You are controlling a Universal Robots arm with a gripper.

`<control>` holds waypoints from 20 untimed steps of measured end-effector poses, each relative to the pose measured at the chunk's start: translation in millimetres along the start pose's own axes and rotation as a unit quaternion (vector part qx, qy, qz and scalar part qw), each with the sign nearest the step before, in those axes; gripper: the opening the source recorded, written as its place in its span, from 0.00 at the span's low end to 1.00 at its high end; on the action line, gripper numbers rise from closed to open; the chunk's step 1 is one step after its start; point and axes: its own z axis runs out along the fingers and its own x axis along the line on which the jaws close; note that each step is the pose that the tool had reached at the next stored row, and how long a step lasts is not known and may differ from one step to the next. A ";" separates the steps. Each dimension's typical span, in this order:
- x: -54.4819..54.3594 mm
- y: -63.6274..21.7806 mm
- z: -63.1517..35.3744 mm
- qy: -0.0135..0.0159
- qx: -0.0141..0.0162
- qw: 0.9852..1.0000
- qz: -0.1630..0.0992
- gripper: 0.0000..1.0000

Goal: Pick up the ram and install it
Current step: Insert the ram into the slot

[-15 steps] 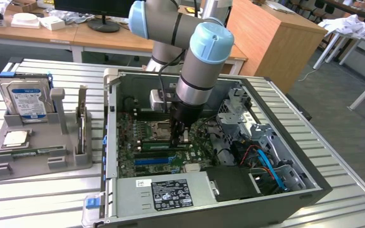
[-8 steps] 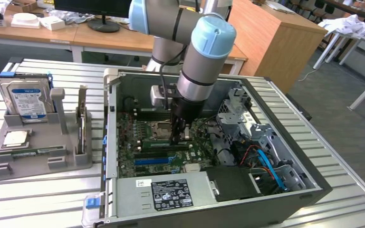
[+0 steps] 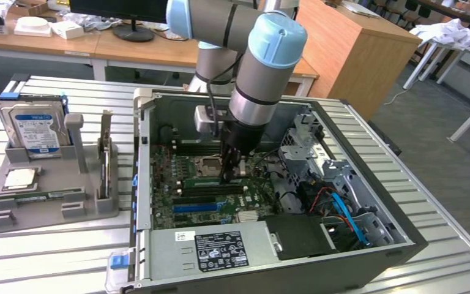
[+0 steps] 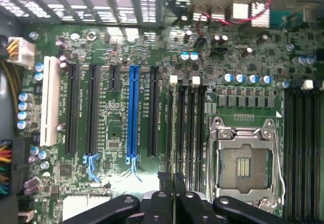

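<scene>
**Seating the ram in the board**

Reaches down into the open case [image 3: 406, 240] with the gripper [image 3: 233, 176], tips low over the board beside the empty socket [image 3: 208, 164]. Shows the ram [image 3: 210, 182] as a green strip on edge, lying along the slots [image 3: 210, 191] and right at the tips, which meet it toward its end on the exterior view's right rather than at its middle.

Looks straight down on the board from the wrist, with the gripper [image 4: 172, 179] drawn nearly shut, almost no gap left between the fingers, and the slots [image 4: 185, 127] running away from the tips next to the socket [image 4: 243, 165]. Cannot tell whether the thin stick is pinched between the fingers or only pressed from above.

Reads as the install step, pick-up done: ram off the table, already in line with a slot, probably part-way home.

Calls for a straight, square push, stick kept upright in its slot, notch matched to the key, white latches free to snap in at both ends. Risks a tilted, half-seated stick with force on one end alone.
</scene>
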 end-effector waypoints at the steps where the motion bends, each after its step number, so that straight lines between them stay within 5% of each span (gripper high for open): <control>1: 0.0 0.0 0.0 0.000 0.000 1.000 -0.004 0.13; 4: -0.1 -0.1 0.0 0.002 0.000 1.000 -0.006 0.13; 5: -0.2 -0.1 -0.1 0.008 -0.001 1.000 -0.006 0.13; 7: -1.1 0.0 0.0 0.025 -0.001 1.000 -0.005 0.13; 8: -1.4 -0.1 0.0 0.027 -0.001 1.000 -0.005 0.13; 20: -8.4 -0.4 2.2 0.027 -0.001 1.000 -0.005 0.13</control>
